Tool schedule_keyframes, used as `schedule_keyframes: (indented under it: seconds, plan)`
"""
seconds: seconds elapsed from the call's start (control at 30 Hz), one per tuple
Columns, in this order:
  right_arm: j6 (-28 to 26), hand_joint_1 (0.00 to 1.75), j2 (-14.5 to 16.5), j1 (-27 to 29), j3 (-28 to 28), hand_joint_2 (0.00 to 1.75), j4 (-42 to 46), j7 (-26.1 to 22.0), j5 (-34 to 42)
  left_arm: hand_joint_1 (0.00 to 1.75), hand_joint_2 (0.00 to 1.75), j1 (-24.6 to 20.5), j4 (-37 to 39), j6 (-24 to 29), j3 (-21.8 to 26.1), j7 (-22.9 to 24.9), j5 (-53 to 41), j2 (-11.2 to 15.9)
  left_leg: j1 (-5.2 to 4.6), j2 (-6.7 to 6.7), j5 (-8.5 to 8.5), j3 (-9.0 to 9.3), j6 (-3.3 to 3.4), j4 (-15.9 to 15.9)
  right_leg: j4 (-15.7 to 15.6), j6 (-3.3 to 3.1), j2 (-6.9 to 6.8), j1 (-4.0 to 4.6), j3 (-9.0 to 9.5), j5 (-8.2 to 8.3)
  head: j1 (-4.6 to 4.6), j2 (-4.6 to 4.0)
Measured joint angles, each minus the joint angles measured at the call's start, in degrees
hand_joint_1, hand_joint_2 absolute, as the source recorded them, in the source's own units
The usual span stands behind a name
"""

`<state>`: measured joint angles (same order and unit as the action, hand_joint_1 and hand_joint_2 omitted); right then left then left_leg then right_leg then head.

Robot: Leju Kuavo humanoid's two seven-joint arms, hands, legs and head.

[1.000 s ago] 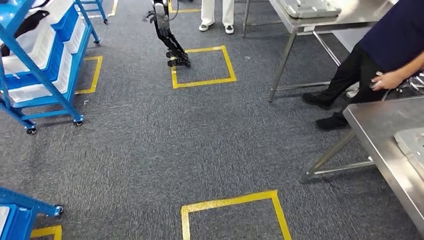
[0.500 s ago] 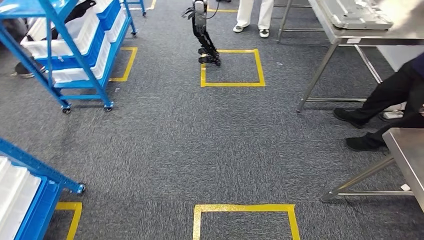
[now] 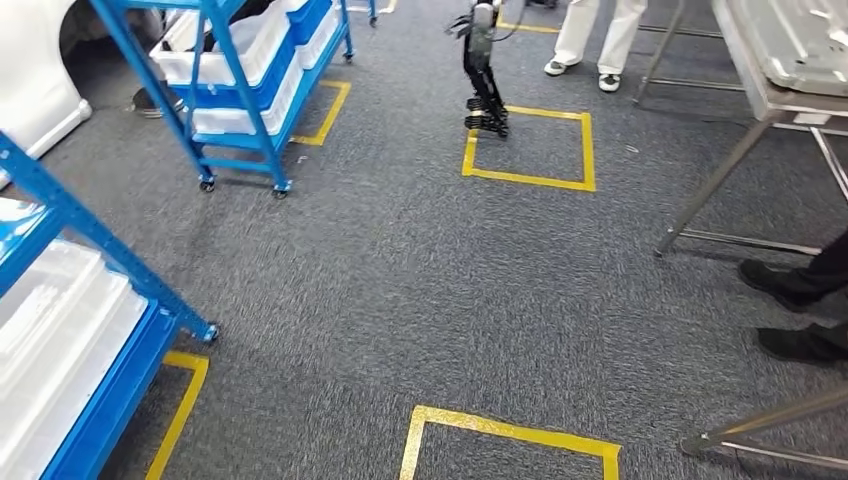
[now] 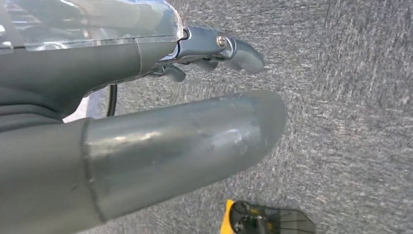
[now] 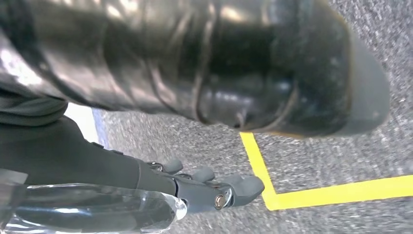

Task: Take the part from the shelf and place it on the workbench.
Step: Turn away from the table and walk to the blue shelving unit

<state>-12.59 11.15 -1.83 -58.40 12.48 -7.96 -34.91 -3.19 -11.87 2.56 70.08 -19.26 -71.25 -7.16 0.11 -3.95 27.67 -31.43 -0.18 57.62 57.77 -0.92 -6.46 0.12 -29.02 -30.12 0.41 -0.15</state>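
The robot is in the approach step, turning toward the blue shelf at its left; no part has been taken yet. The left hand hangs over grey carpet, thumb and fingers apart, holding nothing. The right hand also hangs with fingers apart and empty, above a yellow tape line. The parts are judged to lie in the white trays of the near shelf; a single part cannot be made out. The steel workbench stands well apart at the far right.

Next move: complete the turn, face the shelf squarely, then raise a hand toward a tray.

Against the earlier head views, the whole picture has shifted: the camera has swung left, so the near shelf shows more and the seated person's shoes lie nearer the right edge.
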Motion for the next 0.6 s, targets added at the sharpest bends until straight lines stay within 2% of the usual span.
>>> schedule_keyframes:
  seconds: [0.07, 0.1, 0.13, 0.2, 0.23, 0.27, 0.3, 0.33, 0.37, 0.4, 0.43, 0.47, 0.5, 0.53, 0.57, 0.6]
  plan:
    - [0.00, 0.00, 0.00, -0.27, -0.01, 0.00, 0.00, 0.01, -0.08, 0.00, 0.00, 0.17, 0.00, -0.01, 0.01, -0.01, -0.02, 0.03, -0.03, 1.26, -0.25, -0.11, 0.67, -0.22, 0.04, 0.54, -0.59, 0.04, 0.24, -0.24, 0.01, 0.00]
    - [-0.01, 0.00, 0.00, -0.38, -0.01, 0.00, 0.00, 0.05, -0.12, 0.00, 0.00, 0.27, 0.00, -0.02, 0.02, 0.00, -0.02, 0.04, 0.08, 1.81, -0.41, -0.06, 1.01, -0.43, 0.45, 0.84, 0.31, -0.08, 0.22, -0.70, 0.02, 0.00]
    - [-0.02, 0.00, 0.00, -0.42, -0.01, 0.00, 0.00, 0.10, -0.16, 0.00, 0.00, 0.30, 0.00, -0.03, 0.03, 0.02, -0.01, 0.05, 0.21, 2.36, -0.60, -0.01, 1.40, -0.64, 1.74, 1.10, 1.79, -0.22, -0.24, -1.74, 0.02, 0.00]
    - [-0.09, 0.00, 0.01, -0.23, -0.01, 0.00, -0.02, 0.22, -0.26, 0.00, 0.00, 0.14, 0.00, -0.05, 0.04, 0.04, 0.02, 0.05, 0.32, 3.51, -0.83, -0.01, 1.93, -0.81, 7.82, 1.34, 5.17, -0.49, -2.99, -5.39, 0.03, 0.00]
    - [-0.14, 0.00, 0.01, -0.12, 0.00, 0.00, -0.04, 0.28, -0.32, 0.00, 0.00, 0.05, 0.00, -0.06, 0.04, 0.05, 0.02, 0.07, 0.29, 4.18, -0.88, -0.11, 2.05, -0.78, 11.87, 1.37, 5.91, -0.54, -4.99, -7.25, 0.03, 0.00]
    - [-0.19, 0.00, 0.02, -0.05, 0.00, 0.00, -0.08, 0.35, -0.36, 0.00, 0.00, 0.01, 0.00, -0.07, 0.04, 0.05, 0.02, 0.09, 0.25, 4.92, -0.89, -0.17, 2.09, -0.74, 15.19, 1.40, 6.16, -0.57, -6.71, -8.33, 0.03, 0.00]
    - [-0.22, 0.00, 0.02, -0.02, 0.00, 0.00, -0.11, 0.40, -0.40, 0.00, 0.00, 0.03, 0.00, -0.07, 0.04, 0.05, 0.02, 0.13, 0.22, 5.70, -0.89, -0.18, 2.09, -0.67, 16.80, 1.41, 6.24, -0.61, -7.66, -8.25, 0.03, 0.00]
    - [-0.26, 0.00, 0.02, -0.01, -0.01, 0.00, -0.14, 0.44, -0.44, 0.00, 0.00, 0.08, 0.00, -0.07, 0.05, 0.05, 0.02, 0.16, 0.21, 6.52, -0.87, -0.14, 2.06, -0.58, 16.23, 1.39, 6.34, -0.68, -7.61, -6.99, 0.03, 0.00]
    - [-0.30, 0.00, 0.02, 0.00, -0.01, 0.00, -0.16, 0.45, -0.49, 0.00, 0.00, 0.12, 0.00, -0.07, 0.05, 0.06, 0.01, 0.19, 0.22, 7.35, -0.83, -0.06, 2.00, -0.46, 13.43, 1.33, 6.67, -0.79, -6.50, -4.76, 0.03, 0.00]
    - [-0.33, 0.00, 0.01, 0.04, -0.02, 0.00, -0.16, 0.45, -0.55, 0.00, 0.00, 0.15, 0.00, -0.07, 0.06, 0.07, -0.01, 0.19, 0.26, 8.15, -0.75, -0.04, 1.88, -0.31, 9.41, 1.24, 7.58, -0.94, -4.86, -2.40, 0.03, 0.00]
    - [-0.37, 0.00, 0.01, 0.09, -0.02, 0.00, -0.18, 0.47, -0.60, 0.00, 0.00, 0.12, 0.00, -0.07, 0.06, 0.07, -0.03, 0.19, 0.23, 8.91, -0.65, -0.14, 1.66, -0.06, 5.65, 1.17, 8.90, -1.07, -3.31, -0.75, 0.03, 0.00]
    - [-0.39, 0.00, 0.00, 0.11, -0.02, 0.00, -0.20, 0.48, -0.66, 0.00, 0.00, 0.06, 0.00, -0.08, 0.06, 0.08, -0.04, 0.19, 0.24, 9.59, -0.60, -0.33, 1.38, 0.14, 2.97, 1.12, 10.00, -1.15, -2.25, 0.20, 0.02, 0.00]
    - [-0.42, 0.00, 0.00, 0.09, -0.01, 0.00, -0.22, 0.49, -0.72, 0.00, 0.00, 0.01, 0.00, -0.10, 0.06, 0.08, -0.05, 0.19, 0.29, 10.15, -0.60, -0.60, 1.06, 0.28, 1.66, 1.08, 10.76, -1.11, -1.79, 0.37, 0.02, 0.00]
    - [-0.44, 0.00, 0.00, 0.02, -0.01, 0.00, -0.24, 0.50, -0.82, 0.00, 0.00, 0.03, 0.00, -0.12, 0.06, 0.09, -0.05, 0.20, 0.34, 10.76, -0.70, -0.82, 0.65, 0.28, 1.42, 0.99, 10.78, -0.97, -1.73, 0.20, 0.01, 0.00]
    - [-0.45, 0.00, 0.01, -0.10, 0.00, 0.00, -0.25, 0.50, -0.93, 0.00, 0.00, 0.14, 0.00, -0.14, 0.06, 0.09, -0.08, 0.21, 0.44, 11.38, -0.86, -1.04, 0.25, 0.14, 1.30, 0.75, 10.19, -0.96, -1.72, 0.31, 0.00, 0.00]
    - [-0.46, 0.00, 0.02, -0.19, 0.00, 0.00, -0.25, 0.50, -1.04, 0.00, 0.00, 0.29, 0.00, -0.16, 0.06, 0.09, -0.10, 0.21, 0.53, 11.34, -0.78, -1.20, -0.06, 0.24, 1.01, 0.41, 9.50, -0.97, -1.58, 0.47, 0.01, 0.00]
